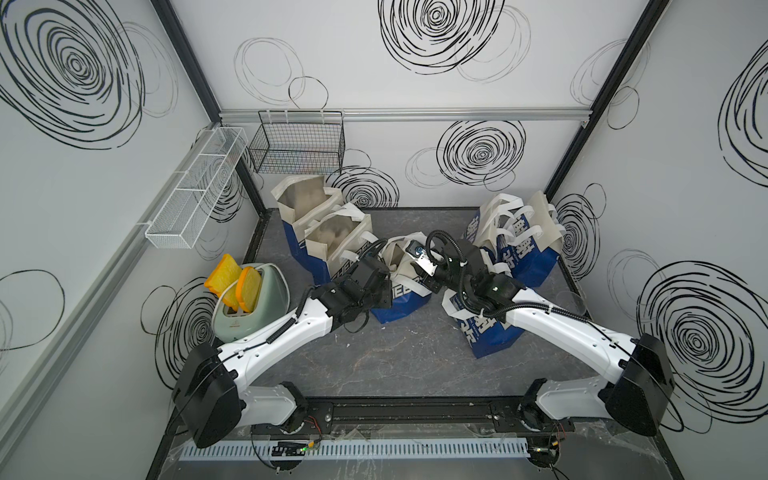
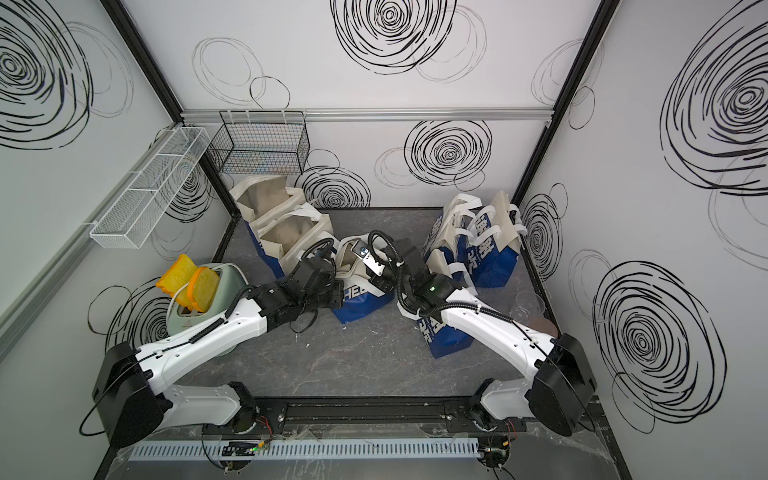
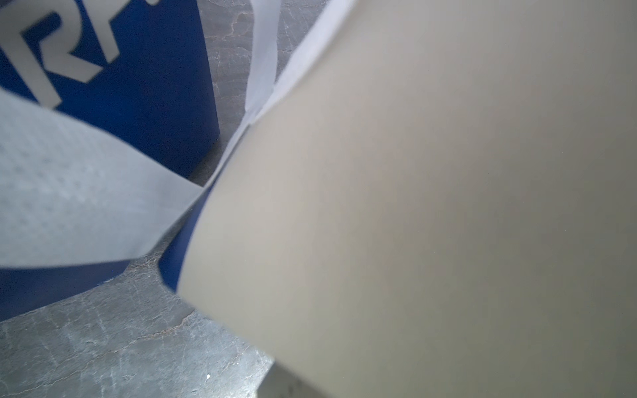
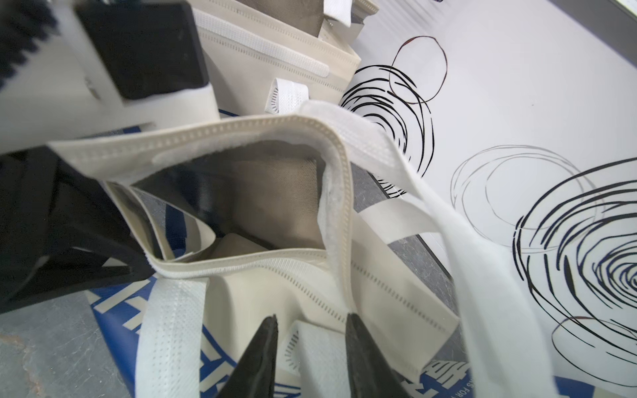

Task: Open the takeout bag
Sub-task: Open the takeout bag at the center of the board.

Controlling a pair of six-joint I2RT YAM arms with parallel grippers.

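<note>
The takeout bag (image 1: 401,299) (image 2: 361,301) stands mid-table, blue below and cream above, with white handles. Its mouth gapes partway, and the right wrist view looks down into it past the cream rim (image 4: 241,138). My left gripper (image 1: 384,266) (image 2: 332,270) is shut on the bag's left rim. The bag's cream panel (image 3: 413,206) fills the left wrist view and hides the jaws. My right gripper (image 1: 415,274) (image 4: 312,320) is open at the bag's right side, its black fingertips (image 4: 351,324) standing apart just above a white handle base.
Two opened bags (image 1: 320,232) stand at the back left. Several closed ones (image 1: 519,241) crowd the back right, and one (image 1: 486,332) sits under my right arm. A green toaster (image 1: 249,303) holds yellow bread at left. Wire baskets (image 1: 299,143) hang on the wall.
</note>
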